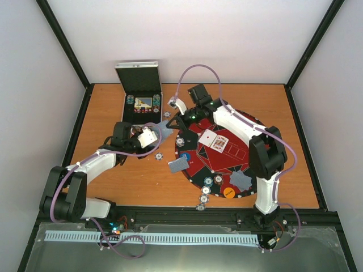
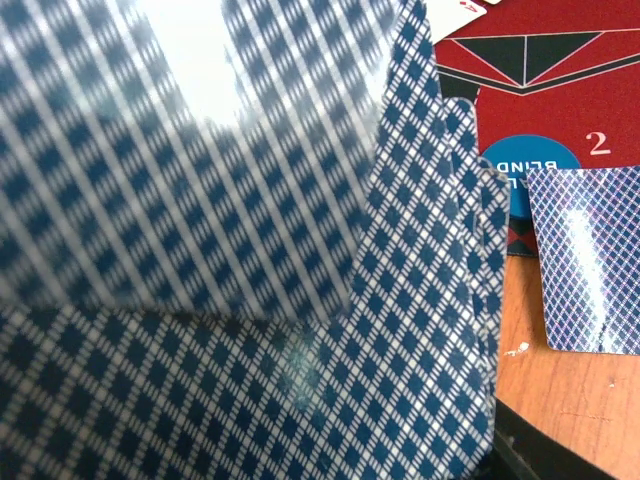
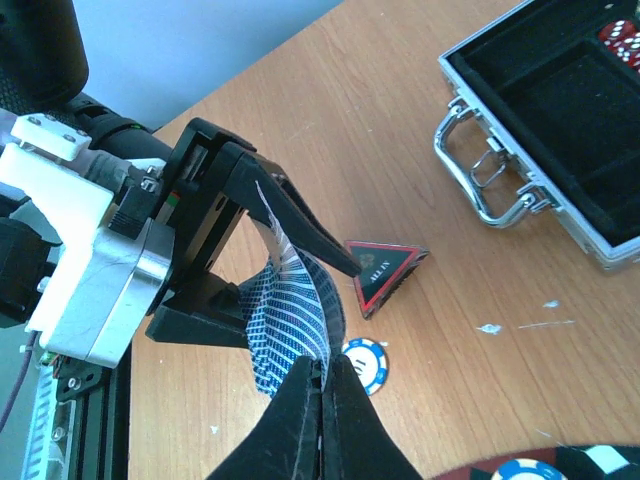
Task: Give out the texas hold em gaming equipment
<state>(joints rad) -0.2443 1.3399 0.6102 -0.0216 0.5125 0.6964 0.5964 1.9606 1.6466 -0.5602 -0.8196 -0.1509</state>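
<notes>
My left gripper [image 1: 152,136] is shut on a small pack of blue-backed playing cards [image 1: 164,129], held above the wood left of the round red and black poker mat [image 1: 249,156]. The cards fill the left wrist view [image 2: 300,300] and hide its fingers. My right gripper [image 1: 173,122] meets it there. In the right wrist view my right gripper [image 3: 322,372] is shut on the edge of the bowed cards [image 3: 290,310], whose other end sits between the left fingers [image 3: 300,225].
An open metal chip case [image 1: 139,93] stands at the back left. On the mat lie face-up cards [image 1: 214,140], face-down cards [image 1: 240,180] [image 1: 177,165], an orange disc [image 1: 228,192] and a blue disc [image 1: 185,156]. Chips [image 1: 203,199] dot its rim. An "ALL IN" triangle [image 3: 385,275] and a blue chip [image 3: 365,362] lie below the grippers.
</notes>
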